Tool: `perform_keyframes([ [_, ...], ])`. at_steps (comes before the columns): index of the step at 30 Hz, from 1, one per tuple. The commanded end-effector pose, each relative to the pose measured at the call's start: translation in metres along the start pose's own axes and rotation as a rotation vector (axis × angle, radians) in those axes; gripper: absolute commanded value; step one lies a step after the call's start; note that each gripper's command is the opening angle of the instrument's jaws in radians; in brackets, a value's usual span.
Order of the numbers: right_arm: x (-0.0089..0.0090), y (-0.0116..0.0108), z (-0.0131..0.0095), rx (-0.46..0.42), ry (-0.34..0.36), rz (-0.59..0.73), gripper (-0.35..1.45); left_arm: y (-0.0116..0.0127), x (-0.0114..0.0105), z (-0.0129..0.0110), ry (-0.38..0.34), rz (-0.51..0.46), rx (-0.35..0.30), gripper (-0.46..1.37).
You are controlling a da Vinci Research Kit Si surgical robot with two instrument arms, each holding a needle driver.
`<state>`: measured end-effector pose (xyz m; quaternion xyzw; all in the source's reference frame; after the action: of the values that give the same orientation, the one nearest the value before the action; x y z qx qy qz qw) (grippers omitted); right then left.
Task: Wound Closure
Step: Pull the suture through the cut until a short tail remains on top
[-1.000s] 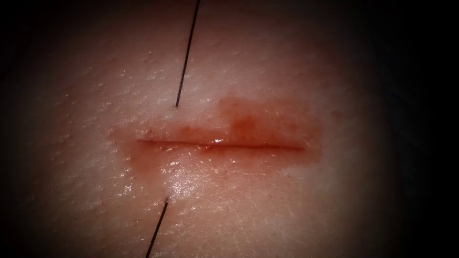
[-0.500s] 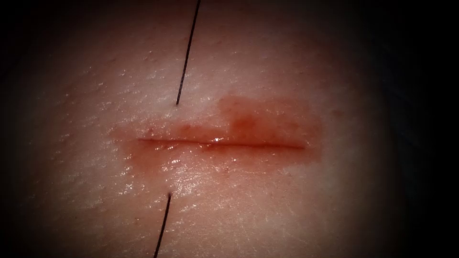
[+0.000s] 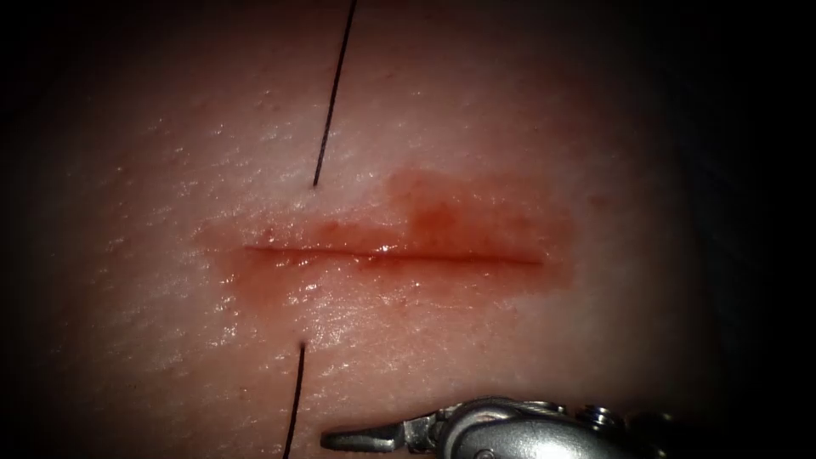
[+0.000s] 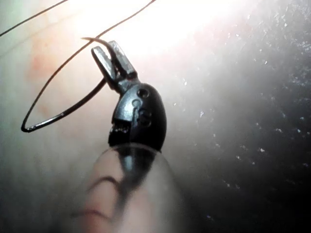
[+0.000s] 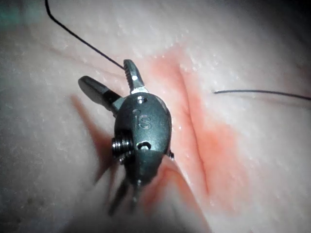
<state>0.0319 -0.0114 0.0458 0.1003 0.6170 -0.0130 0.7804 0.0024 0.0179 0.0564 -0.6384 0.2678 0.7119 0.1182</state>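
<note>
the right tool [image 3: 340, 440] reaches in low over the tissue [image 3: 153, 280] from the right along the near edge of the endoscope view, its tip pointing left and lying close to the thread [image 3: 295, 399] that leaves the tissue below the cut [image 3: 391, 255]. seen from its own wrist, the right tool [image 5: 109, 80] has its jaws spread apart and holding nothing, one tip just beside a strand of thread [image 5: 82, 41] on the tissue [image 5: 48, 145], with the cut [image 5: 194, 131] and its red fluid [image 5: 221, 160] to one side and a second strand running off beyond it. the cut runs level across the middle of the tissue, ringed by red fluid [image 3: 450, 217] that is widest above its right half. the thread enters the tissue just above the cut's left end and runs up to the far edge [image 3: 333, 93]; it comes out again just below the same end and runs down to the near edge, so one pass bridges the cut under the surface. the left wrist view shows the left tool [image 4: 109, 48] with jaws clamped on the needle [image 4: 63, 112], gripping it close to one end, which juts a little past the jaws; the rest of the curve sweeps away from the jaws, free of the tissue [image 4: 48, 160]. thread [image 4: 58, 73] loops from the needle's other end past the jaws and off out of view.
</note>
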Motion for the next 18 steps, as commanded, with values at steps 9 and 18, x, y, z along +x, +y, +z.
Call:
perform_keyframes([
  [9, -0.0027, 0.0029, 0.001, -0.071, -0.034, -0.044, 1.35, -0.0001, 0.0, -0.0005, 0.002, 0.001, -0.001, -0.35],
  [18, -0.0065, 0.0033, 0.0033, -0.105, -0.087, -0.157, 1.37, -0.0001, 0.0, -0.0006, 0.002, 0.001, -0.002, -0.35],
])
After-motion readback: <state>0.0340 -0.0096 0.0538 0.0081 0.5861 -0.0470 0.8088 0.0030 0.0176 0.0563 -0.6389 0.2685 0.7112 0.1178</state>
